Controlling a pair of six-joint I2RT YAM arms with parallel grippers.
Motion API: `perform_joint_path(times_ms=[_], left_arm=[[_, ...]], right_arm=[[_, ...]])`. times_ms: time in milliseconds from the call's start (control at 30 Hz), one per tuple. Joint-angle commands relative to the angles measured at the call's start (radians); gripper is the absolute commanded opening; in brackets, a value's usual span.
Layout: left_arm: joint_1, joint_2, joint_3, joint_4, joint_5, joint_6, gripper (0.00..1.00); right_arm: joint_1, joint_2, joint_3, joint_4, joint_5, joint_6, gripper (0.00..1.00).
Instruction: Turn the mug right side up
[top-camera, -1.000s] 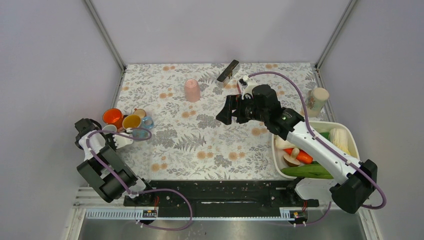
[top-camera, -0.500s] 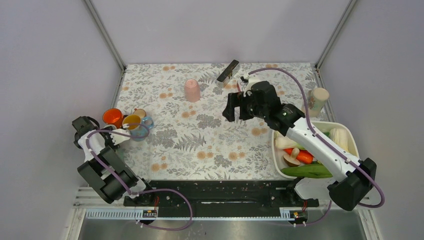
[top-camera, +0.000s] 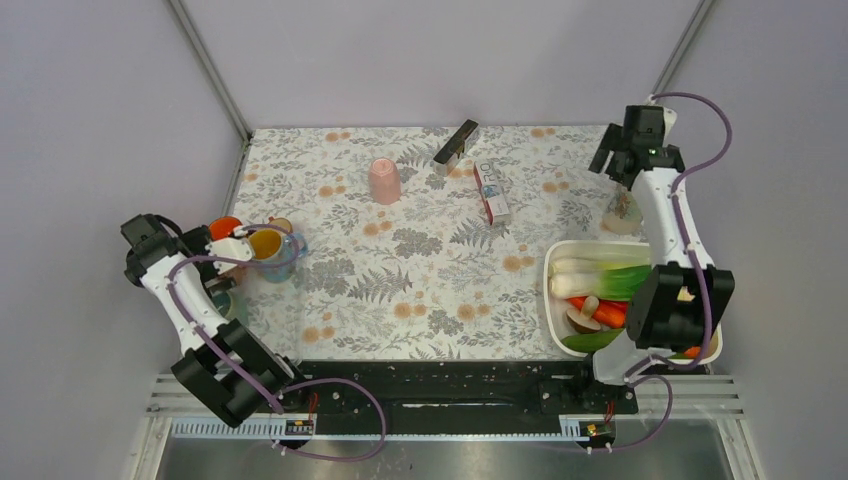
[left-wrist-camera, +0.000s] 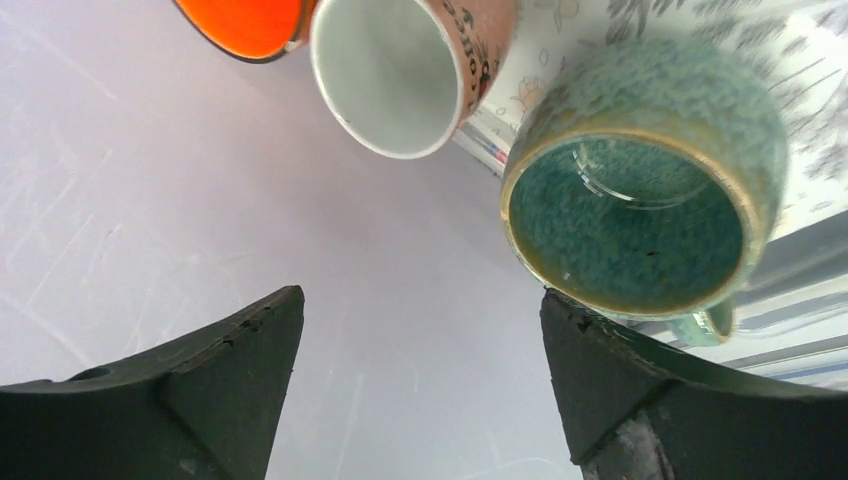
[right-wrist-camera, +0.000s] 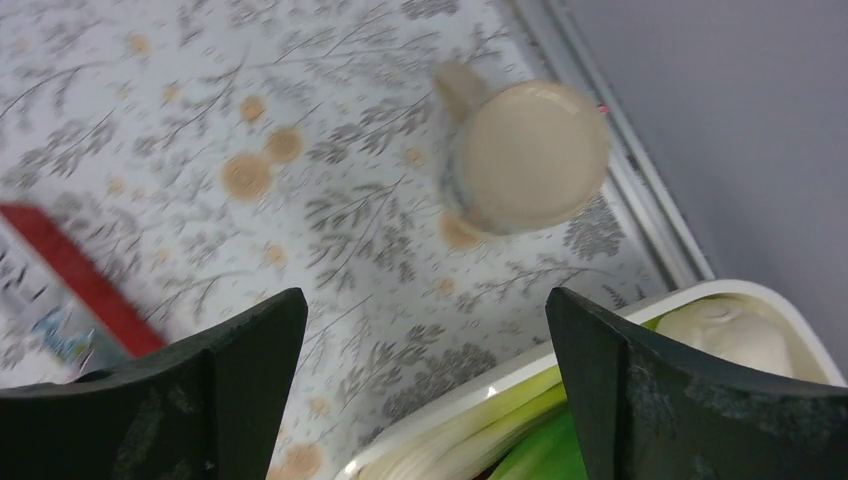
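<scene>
Right claw (right-wrist-camera: 428, 295): fingers spread wide, nothing between them, hanging over the far right corner of the desk (top-camera: 400, 280). Beige mug (right-wrist-camera: 525, 150) stood directly below, upside down, with its flat base facing the right wrist camera. Its handle pointed to the upper left of that view. The mug was clear of both fingers and sat nearer the finger on the right side of the view. It rested on the floral cloth close to the desk's right edge rail, just beyond the white tub (top-camera: 590, 244). From overhead, the right arm hid part of the mug.

Tub contents noted: leeks (top-camera: 590, 272) and a carrot (top-camera: 605, 312), with other vegetables not told apart.

Left claw (left-wrist-camera: 422, 295): fingers likewise spread wide, gripping nothing, at the left edge of the desk. Teal mug (left-wrist-camera: 640, 200) showed its mouth to the left wrist camera, handle at lower right. Its rim was just beside the tip of the finger on the right of that view; contact could not be judged. Pink mug (left-wrist-camera: 400, 70) with a white inside and an orange cup (left-wrist-camera: 245, 20) lay beyond it. Yellow cup (top-camera: 265, 243) stood in the same cluster.

Elsewhere on the desk: red-and-white box (top-camera: 492, 192) lying flat, pink cup (top-camera: 385, 180) inverted, black oblong item (top-camera: 456, 141) near the far edge.
</scene>
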Motion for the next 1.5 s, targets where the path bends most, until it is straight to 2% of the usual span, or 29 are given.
perform_joint_path(times_ms=[0, 100, 200, 300, 500, 767, 967, 1100, 1200, 1267, 1467], left_arm=[[-0.049, -0.026, 0.155, -0.19, 0.156, -0.165, 0.92], [-0.148, -0.003, 0.231, -0.271, 0.159, -0.312, 0.92], [-0.277, -0.003, 0.255, -0.286, 0.145, -0.471, 0.92], [-0.403, -0.012, 0.272, -0.287, 0.164, -0.592, 0.92], [-0.561, -0.009, 0.3, -0.286, 0.215, -0.748, 0.92], [-0.619, -0.001, 0.267, -0.247, 0.174, -0.797, 0.92], [-0.629, -0.015, 0.26, -0.247, 0.204, -0.792, 0.92], [-0.629, -0.03, 0.242, -0.242, 0.206, -0.772, 0.92], [-0.627, -0.038, 0.215, -0.239, 0.199, -0.748, 0.92], [-0.629, -0.04, 0.202, -0.237, 0.204, -0.738, 0.92], [-0.629, -0.014, 0.206, -0.222, 0.218, -0.741, 0.92]], right_arm=[[-0.124, 0.114, 0.164, -0.038, 0.072, -0.017, 1.0], [-0.19, 0.207, 0.238, -0.044, 0.055, -0.021, 0.99], [-0.217, 0.336, 0.334, -0.097, -0.02, -0.028, 1.0], [-0.221, 0.452, 0.445, -0.165, -0.031, -0.039, 1.0], [-0.229, 0.576, 0.565, -0.238, -0.073, -0.055, 0.99], [-0.219, 0.559, 0.475, -0.26, -0.297, -0.067, 0.87], [-0.111, 0.517, 0.407, -0.291, -0.407, -0.175, 0.88], [-0.026, 0.548, 0.471, -0.388, -0.409, -0.272, 0.9], [0.019, 0.557, 0.501, -0.438, -0.383, -0.328, 0.99], [0.032, 0.567, 0.539, -0.46, -0.359, -0.341, 0.99], [0.066, 0.684, 0.822, -0.564, -0.34, -0.401, 1.0]])
